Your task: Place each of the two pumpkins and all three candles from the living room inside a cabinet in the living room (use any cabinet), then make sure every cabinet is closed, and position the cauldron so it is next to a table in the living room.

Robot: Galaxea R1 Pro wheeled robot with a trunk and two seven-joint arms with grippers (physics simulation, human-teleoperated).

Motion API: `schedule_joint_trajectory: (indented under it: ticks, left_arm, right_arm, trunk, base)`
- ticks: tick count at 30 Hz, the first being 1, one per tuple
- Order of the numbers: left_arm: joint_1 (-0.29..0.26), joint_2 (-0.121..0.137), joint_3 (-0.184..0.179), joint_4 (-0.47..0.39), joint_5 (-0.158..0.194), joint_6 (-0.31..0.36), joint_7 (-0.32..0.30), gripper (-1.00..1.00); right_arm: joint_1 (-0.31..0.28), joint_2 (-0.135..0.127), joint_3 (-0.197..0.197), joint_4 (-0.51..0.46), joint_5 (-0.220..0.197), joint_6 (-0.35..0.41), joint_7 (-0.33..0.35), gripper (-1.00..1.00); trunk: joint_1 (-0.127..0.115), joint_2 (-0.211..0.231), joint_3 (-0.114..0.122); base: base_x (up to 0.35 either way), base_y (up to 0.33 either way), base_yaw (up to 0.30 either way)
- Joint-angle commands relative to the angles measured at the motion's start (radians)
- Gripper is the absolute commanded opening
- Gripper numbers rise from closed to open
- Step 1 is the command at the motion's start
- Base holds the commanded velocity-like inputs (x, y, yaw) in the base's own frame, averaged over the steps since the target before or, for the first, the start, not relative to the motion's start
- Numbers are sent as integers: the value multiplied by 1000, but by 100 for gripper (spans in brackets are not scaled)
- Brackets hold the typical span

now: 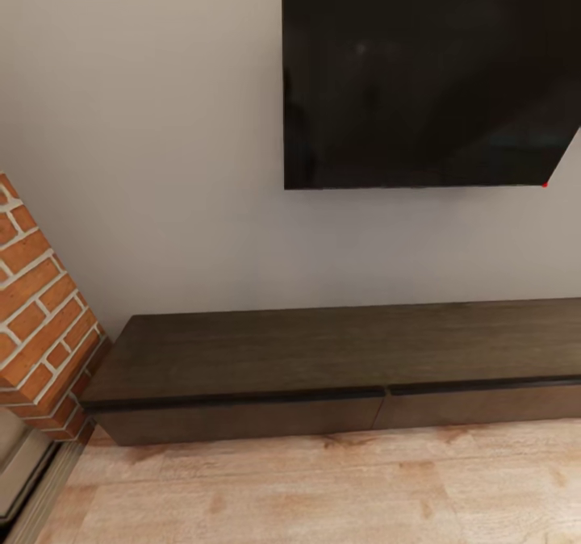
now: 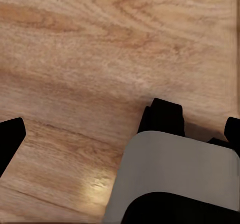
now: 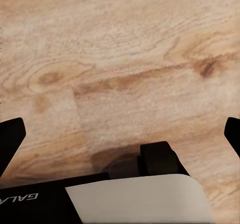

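Note:
The cabinet (image 1: 323, 350), a long low dark-brown console, runs along the pale wall straight ahead. Its two wide drawer fronts, left (image 1: 234, 419) and right (image 1: 484, 405), both sit flush and shut, and its flat top is bare. My left gripper (image 2: 122, 135) hangs open over the wood floor, its black fingertips (image 2: 10, 139) far apart with nothing between them. My right gripper (image 3: 122, 136) is likewise open above the floor, its fingertips (image 3: 10, 136) at the frame's sides. Pumpkins, candles and cauldron are out of view.
A big black screen (image 1: 428, 76) hangs on the wall above the cabinet. A red brick pier (image 1: 40, 318) juts out at the cabinet's left end. Light wood floor (image 1: 323, 487) lies in front. My own grey-and-black base (image 2: 175, 174) sits under the grippers.

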Motion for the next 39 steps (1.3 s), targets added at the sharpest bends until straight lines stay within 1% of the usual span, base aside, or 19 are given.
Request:
schedule_joint_trajectory:
  ticks: [1,5,8,11,23,29,35,39]
  left_arm:
    - [1,-1,-8,-4,8,7,5,100]
    - [10,-5,-8,-4,6,6,6,100]
    - [18,-6,-8,-4,-14,6,6,100]
    - [23,-6,-8,-4,-24,6,6,100]
    - [70,-6,-8,-4,-31,6,6,100]
    - [74,-7,-9,-4,-32,6,6,100]
    - [75,-23,-10,-4,-32,6,5,100]
    - [76,-25,-10,-4,-31,6,6,100]
  right_arm:
    - [-2,1,8,4,-8,-6,0,100]
    - [-1,0,8,4,-9,-6,0,100]
    - [-1,0,9,4,-9,-6,0,100]
    - [-1,1,9,4,-9,-6,0,100]
    - [-1,0,8,4,-9,-6,0,100]
    - [-1,0,9,4,-9,-6,0,100]
    - [-1,1,9,4,-8,-6,0,100]
    - [-1,0,9,4,-9,-6,0,100]
  trunk:
    - [-4,7,2]
    - [-19,35,15]
    - [-31,56,24]
    - [-42,77,34]
    - [-88,161,71]
    - [-111,203,90]
    - [-134,245,109]
    - [-150,273,122]
  base:
    - [0,0,0]
    - [0,0,0]
    - [0,0,0]
    - [0,0,0]
    - [0,0,0]
    - [0,0,0]
    - [0,0,0]
    - [0,0,0]
